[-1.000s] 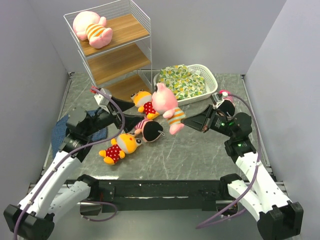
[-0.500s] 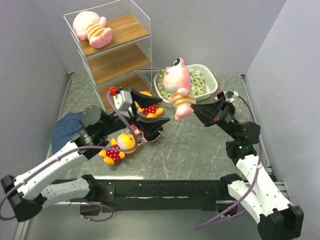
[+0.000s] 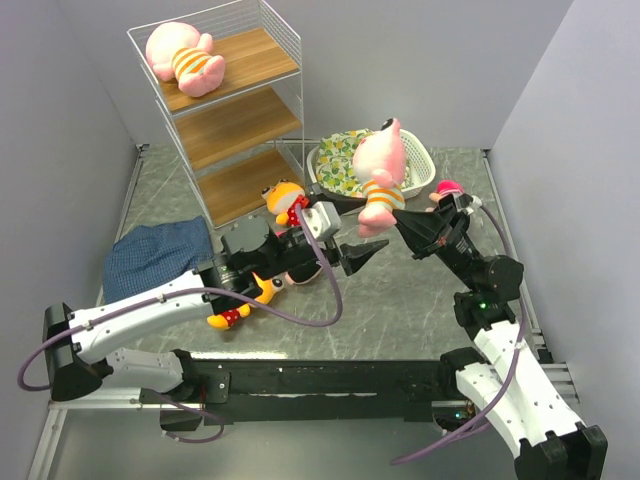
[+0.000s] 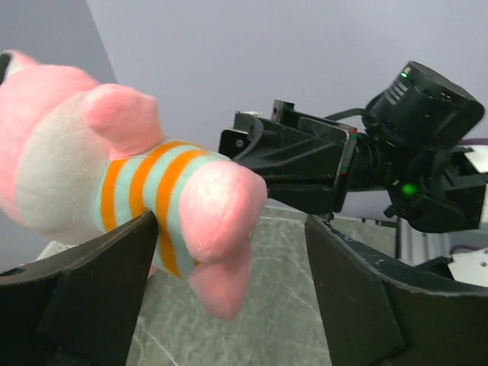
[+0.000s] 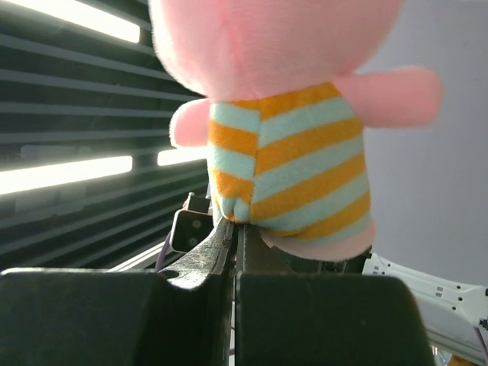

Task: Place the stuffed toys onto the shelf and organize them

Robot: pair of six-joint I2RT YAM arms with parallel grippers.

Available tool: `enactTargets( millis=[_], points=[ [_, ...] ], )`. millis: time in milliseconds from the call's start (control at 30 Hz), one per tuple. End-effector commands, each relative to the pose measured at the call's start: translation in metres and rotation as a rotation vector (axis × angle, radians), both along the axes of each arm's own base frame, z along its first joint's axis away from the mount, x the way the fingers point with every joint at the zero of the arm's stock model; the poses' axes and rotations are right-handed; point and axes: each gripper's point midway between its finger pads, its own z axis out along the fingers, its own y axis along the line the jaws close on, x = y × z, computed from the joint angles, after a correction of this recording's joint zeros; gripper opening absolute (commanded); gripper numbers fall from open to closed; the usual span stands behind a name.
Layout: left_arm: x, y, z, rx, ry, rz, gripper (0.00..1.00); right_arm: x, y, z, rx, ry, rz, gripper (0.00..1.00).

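Looking down from the top camera first: the right gripper has the striped-shirt pig pinched up in the air in front of the white basket, well short of the shelf, which sits off to the far left. My guess is that's a handoff, since the left arm is the one nearer the shelf. The left gripper is spread wide right under the pig's legs. Another pig already lies on the top board, and an orange-yellow animal sits on the table by the bottom tier. Left wrist cam: both fingers stand far apart with a pink leg hanging between them, not squeezed. Right wrist cam: jaws clamped tight on just the shirt's bottom hem, so the pig stands upright above them, leaving the body free to grab.
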Motion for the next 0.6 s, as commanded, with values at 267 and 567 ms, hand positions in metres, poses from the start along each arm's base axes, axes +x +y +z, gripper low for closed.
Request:
enactTargets(
  millis=[267, 567],
  points=[
    [-0.008, 0.004, 0.054, -0.138, -0.089, 0.065, 0.27, -0.019, -0.001, -0.006, 0.023, -0.004, 0.051, 0.00],
    [0.003, 0.007, 0.051, -0.047, -0.081, 0.133, 0.01, -0.031, 0.004, 0.000, -0.075, -0.122, 0.061, 0.43]
  ],
)
